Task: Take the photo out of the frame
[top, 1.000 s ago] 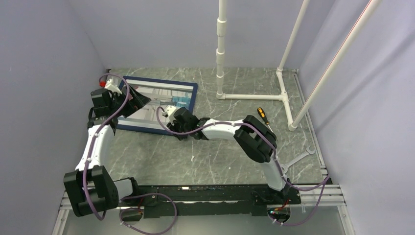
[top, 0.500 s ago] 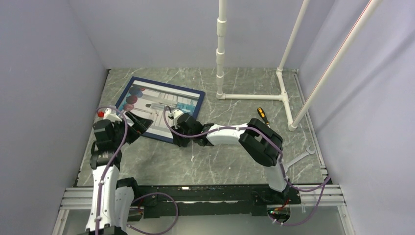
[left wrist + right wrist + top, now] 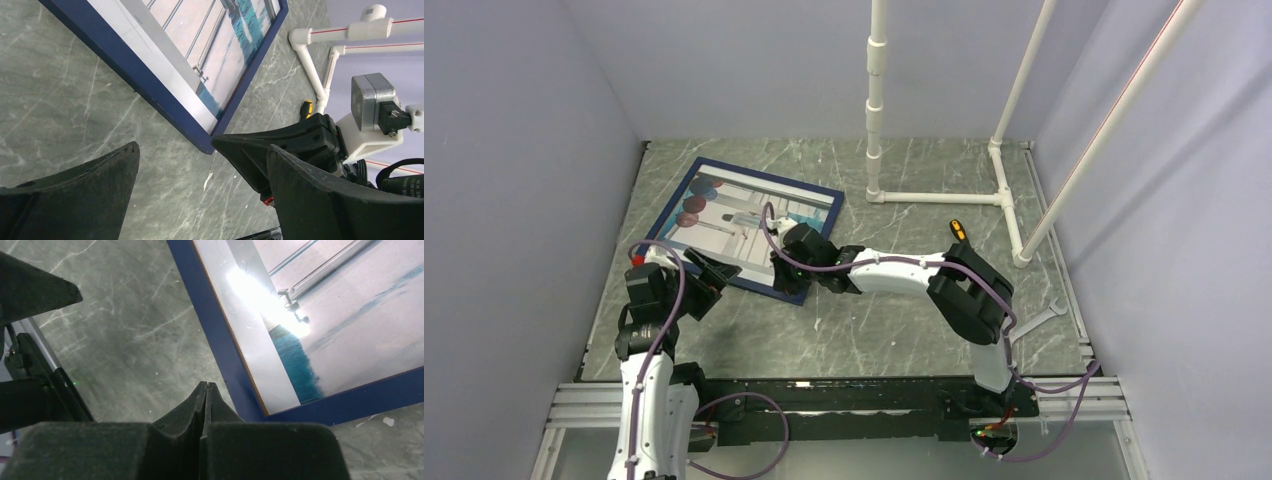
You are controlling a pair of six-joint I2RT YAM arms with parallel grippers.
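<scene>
The navy frame (image 3: 770, 178) lies flat on the table, turned at an angle, with the photo (image 3: 744, 215) inside it, picture side up. My left gripper (image 3: 717, 272) is open and empty at the frame's near edge. In the left wrist view the frame's near corner (image 3: 202, 142) lies between its fingertips (image 3: 107, 170). My right gripper (image 3: 786, 283) is shut on nothing, its tip raised above the table beside that near right corner. In the right wrist view the shut tip (image 3: 205, 386) sits just left of the frame's border (image 3: 220, 355) and the photo (image 3: 340, 315).
A white pipe stand (image 3: 939, 198) rises at the back right. A screwdriver with a yellow and black handle (image 3: 959, 232) lies beside it and shows in the left wrist view (image 3: 305, 107). A wrench (image 3: 1036, 322) lies at the right edge. Walls close three sides.
The frame has turned clockwise and its near corner slid nearer. My left gripper came off the frame's left side toward the near edge. My right gripper moved slightly nearer.
</scene>
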